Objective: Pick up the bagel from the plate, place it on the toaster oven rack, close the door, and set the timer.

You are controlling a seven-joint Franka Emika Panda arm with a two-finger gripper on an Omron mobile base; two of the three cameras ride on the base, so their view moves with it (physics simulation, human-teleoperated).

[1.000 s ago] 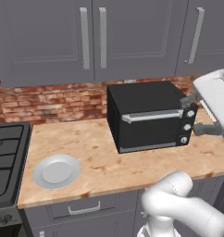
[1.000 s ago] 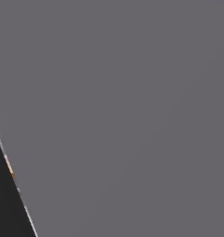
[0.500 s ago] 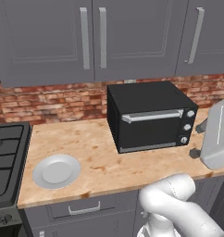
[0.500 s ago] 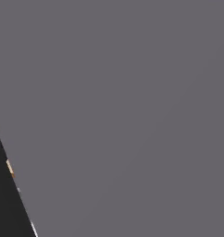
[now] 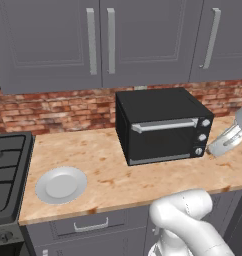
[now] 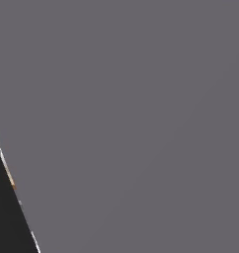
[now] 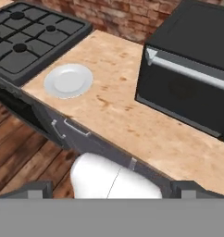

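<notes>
Item: plate (image 5: 61,184) and oven door (image 5: 165,139), table (image 5: 103,165).
Door is being kept shut; pincer (image 7: 111,187) is being held spread, gripping nothing, withdrawn rightward.

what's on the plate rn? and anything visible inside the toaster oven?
The plate is bare, with no bagel on it. The toaster oven has its door shut, so whatever is inside, rack included, is hidden behind the dark panel.
</notes>
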